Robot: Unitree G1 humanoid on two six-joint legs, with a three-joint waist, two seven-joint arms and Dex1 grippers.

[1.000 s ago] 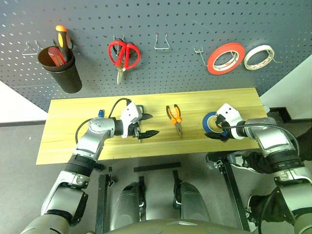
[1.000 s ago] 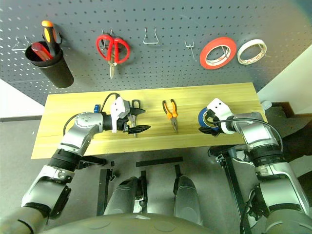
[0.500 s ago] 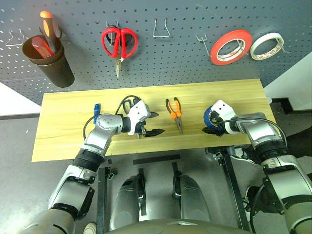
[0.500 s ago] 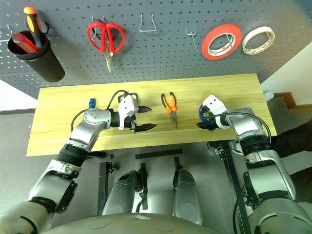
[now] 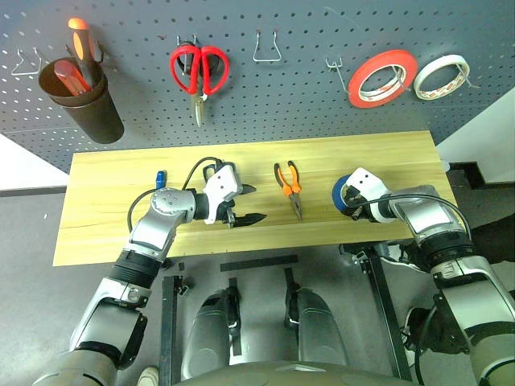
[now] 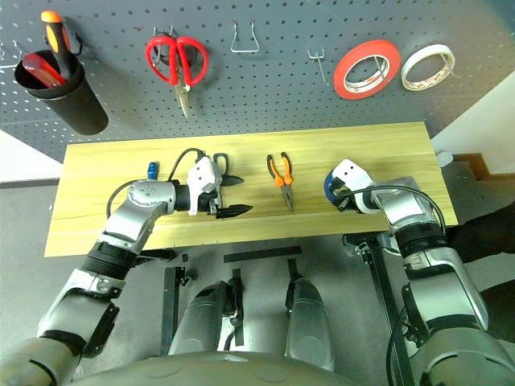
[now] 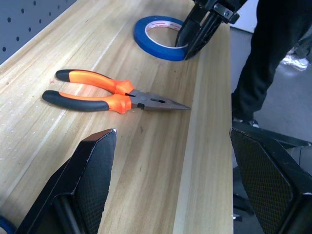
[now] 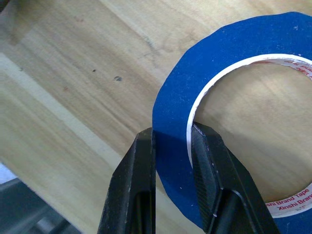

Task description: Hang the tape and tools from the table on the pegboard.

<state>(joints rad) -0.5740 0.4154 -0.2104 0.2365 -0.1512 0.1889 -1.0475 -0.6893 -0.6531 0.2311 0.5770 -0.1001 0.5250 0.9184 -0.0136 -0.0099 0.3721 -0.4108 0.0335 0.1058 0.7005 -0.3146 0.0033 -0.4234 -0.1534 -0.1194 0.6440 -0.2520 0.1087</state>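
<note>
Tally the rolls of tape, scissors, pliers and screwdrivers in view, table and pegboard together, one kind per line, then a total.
Rolls of tape: 3, blue tape, red-orange roll, white roll
Scissors: 2, red-handled scissors, dark-handled scissors partly hidden by the left arm
Pliers: 1, pliers
Screwdrivers: 3, two in the black cup, a blue-handled screwdriver on the table
Total: 9

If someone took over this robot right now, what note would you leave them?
Right gripper: shut on the blue tape, which lies flat on the table.
Left gripper: open, holding nothing, hovering over the table left of the pliers.
Blue screwdriver lies on the table by the left arm.
Done: none of these hung on the pegboard yet.
Left: lift and hang the tape, then the tools.
</note>
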